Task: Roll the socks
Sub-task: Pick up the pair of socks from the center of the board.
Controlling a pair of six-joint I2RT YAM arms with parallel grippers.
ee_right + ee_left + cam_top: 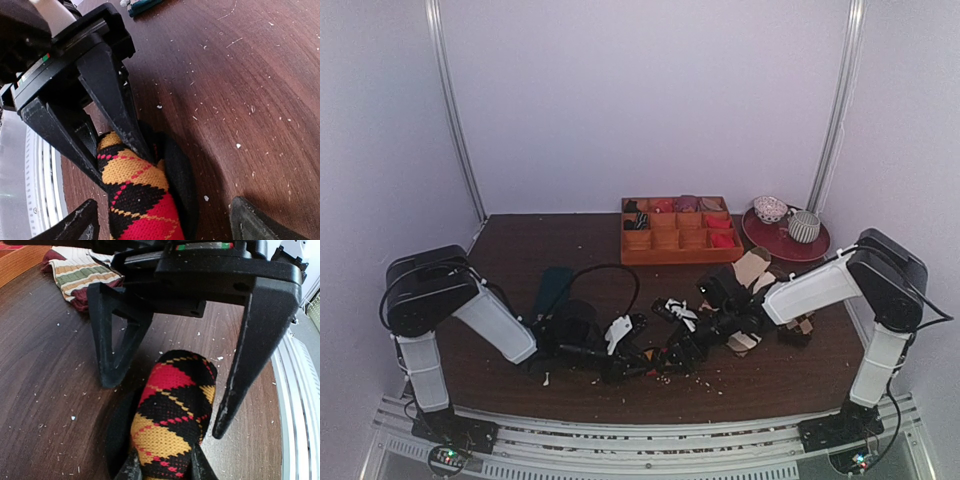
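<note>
The socks (pixel 172 410) are a rolled bundle of black knit with red and orange argyle diamonds, lying on the wooden table near the front edge. They also show in the right wrist view (pixel 137 200). My left gripper (pixel 162 466) is shut on one end of the roll. My right gripper (pixel 165 220) is open, and its fingers (pixel 245 355) straddle the other end without pinching it. In the top view the two grippers meet at the table's middle front, left (pixel 638 365) and right (pixel 672 352), and hide most of the roll.
A dark teal sock (pixel 553 288) lies at the left. A brown-and-beige sock (pixel 750 270) and a striped one (pixel 80 272) lie behind the right arm. A wooden compartment tray (pixel 680 258) and a red plate (pixel 815 250) with cups stand at the back.
</note>
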